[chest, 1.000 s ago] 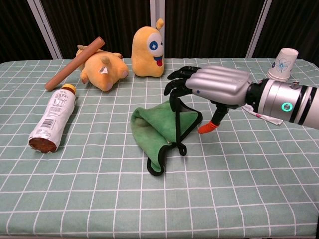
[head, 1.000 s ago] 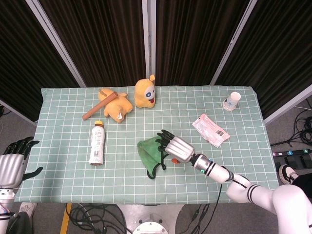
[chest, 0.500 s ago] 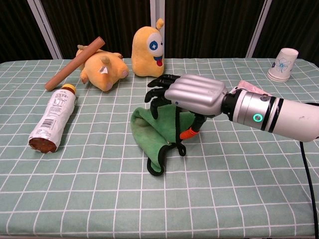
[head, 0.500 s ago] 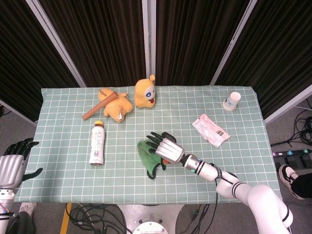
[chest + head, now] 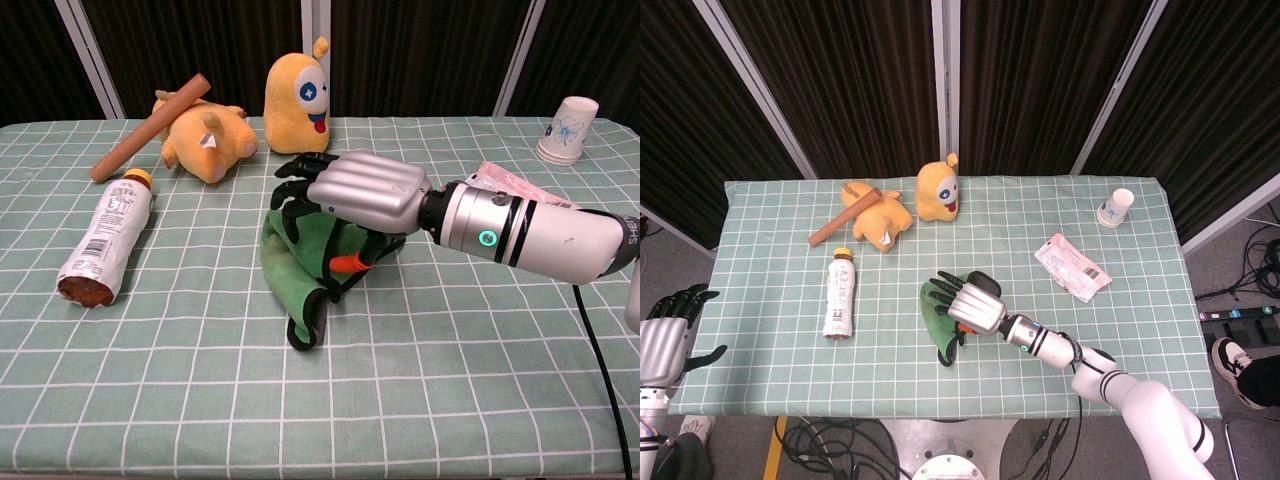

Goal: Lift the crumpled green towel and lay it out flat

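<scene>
The crumpled green towel (image 5: 932, 312) (image 5: 284, 262) lies bunched near the middle of the checked tablecloth (image 5: 760, 350), its dark-edged fold pointing toward the front. My right hand (image 5: 971, 304) (image 5: 352, 192) hovers low over it, palm down. Its dark fingers (image 5: 298, 180) are spread and reach over the towel's left part. The orange-tipped thumb (image 5: 346, 263) touches the fold on the right. The towel's middle is hidden under the hand. My left hand (image 5: 667, 334) hangs beyond the table's left front corner, fingers apart and holding nothing.
A lying bottle (image 5: 839, 294) (image 5: 105, 235) is left of the towel. Behind are an orange plush with a brown stick (image 5: 872, 214) (image 5: 205, 130) and a yellow plush (image 5: 939, 192) (image 5: 299, 90). A pink packet (image 5: 1071, 266) and a paper cup (image 5: 1117, 207) (image 5: 567, 129) sit right.
My right hand has slid left across the towel, from its right side to covering it. The towel has been nudged and bunched slightly leftward. The left hand stayed put.
</scene>
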`<state>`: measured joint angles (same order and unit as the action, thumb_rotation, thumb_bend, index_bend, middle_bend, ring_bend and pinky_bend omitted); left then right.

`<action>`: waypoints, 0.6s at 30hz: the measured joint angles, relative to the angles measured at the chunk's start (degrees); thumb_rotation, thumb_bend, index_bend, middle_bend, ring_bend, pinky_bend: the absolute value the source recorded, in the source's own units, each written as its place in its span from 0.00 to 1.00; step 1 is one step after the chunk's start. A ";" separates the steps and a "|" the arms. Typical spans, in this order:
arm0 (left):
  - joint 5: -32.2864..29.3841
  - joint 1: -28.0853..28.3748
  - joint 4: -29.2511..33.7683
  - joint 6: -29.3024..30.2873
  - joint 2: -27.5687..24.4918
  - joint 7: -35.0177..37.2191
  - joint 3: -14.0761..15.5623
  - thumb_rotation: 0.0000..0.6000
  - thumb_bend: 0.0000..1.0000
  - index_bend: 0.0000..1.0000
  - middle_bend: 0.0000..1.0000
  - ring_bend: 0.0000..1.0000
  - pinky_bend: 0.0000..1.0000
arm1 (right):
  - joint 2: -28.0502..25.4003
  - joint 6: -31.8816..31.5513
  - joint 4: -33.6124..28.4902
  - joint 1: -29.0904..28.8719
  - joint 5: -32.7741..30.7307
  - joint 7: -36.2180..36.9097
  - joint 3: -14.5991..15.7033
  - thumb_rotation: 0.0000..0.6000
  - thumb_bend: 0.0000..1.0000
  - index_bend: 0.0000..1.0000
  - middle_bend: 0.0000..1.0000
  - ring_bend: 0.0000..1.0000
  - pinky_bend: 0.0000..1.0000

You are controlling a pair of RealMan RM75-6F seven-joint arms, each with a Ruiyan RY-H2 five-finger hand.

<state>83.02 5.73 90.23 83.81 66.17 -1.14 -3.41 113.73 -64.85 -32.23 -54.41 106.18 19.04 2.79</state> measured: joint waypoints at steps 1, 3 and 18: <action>-0.01 -0.01 0.00 0.01 0.00 0.03 0.00 1.00 0.09 0.28 0.27 0.20 0.22 | 0.26 -0.07 0.28 -0.18 -0.17 0.33 0.01 1.00 0.21 0.44 0.20 0.01 0.03; -0.07 -0.03 -0.04 0.01 -0.01 0.12 -0.01 1.00 0.09 0.28 0.27 0.20 0.22 | 0.87 -0.09 0.95 -0.57 -0.55 0.81 0.06 1.00 0.23 0.47 0.21 0.02 0.04; -0.22 -0.07 -0.47 -0.02 0.04 1.17 -0.15 1.00 0.09 0.28 0.27 0.20 0.22 | 4.86 3.60 4.89 -2.26 -4.49 0.99 -0.71 1.00 0.41 0.72 0.30 0.06 0.06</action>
<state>82.80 5.67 89.77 83.79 66.21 0.02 -3.56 118.59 -61.25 -27.34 -56.67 101.70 20.03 2.08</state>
